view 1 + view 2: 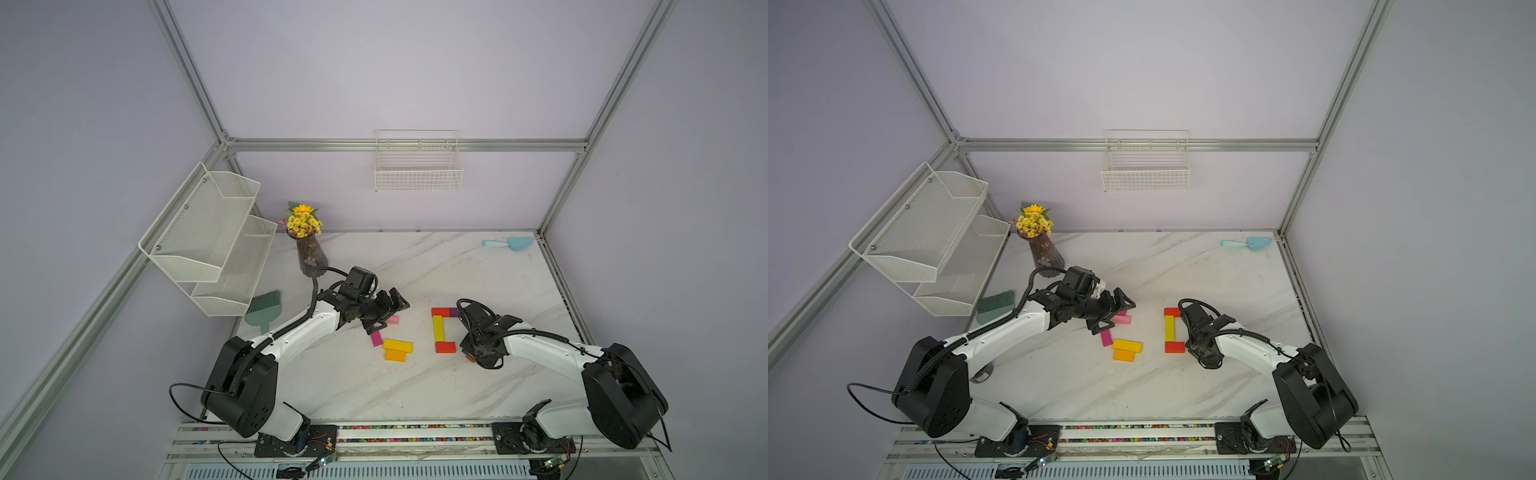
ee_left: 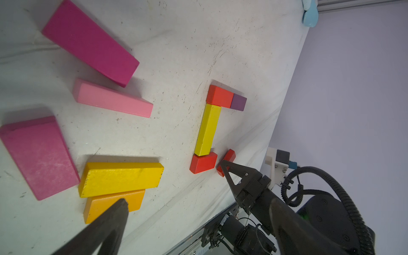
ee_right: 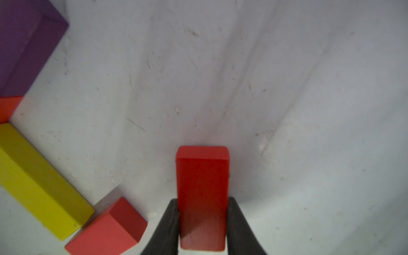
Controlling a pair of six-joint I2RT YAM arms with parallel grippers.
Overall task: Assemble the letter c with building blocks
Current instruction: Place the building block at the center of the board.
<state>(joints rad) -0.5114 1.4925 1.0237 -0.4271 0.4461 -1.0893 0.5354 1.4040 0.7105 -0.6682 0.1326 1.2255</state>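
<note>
Right wrist view | right gripper (image 3: 202, 202) clamps red block (image 3: 202, 172) near yellow spine block (image 3: 39, 183) | C's lower arm unfinished | left gripper (image 1: 386, 313) jaws apart

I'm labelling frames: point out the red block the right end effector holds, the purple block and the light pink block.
held red block (image 3: 202, 194): right wrist view, middle of its broad face.
purple block (image 2: 238, 102): left wrist view, centre of the block.
light pink block (image 2: 110, 97): left wrist view, middle of its long face.
</note>
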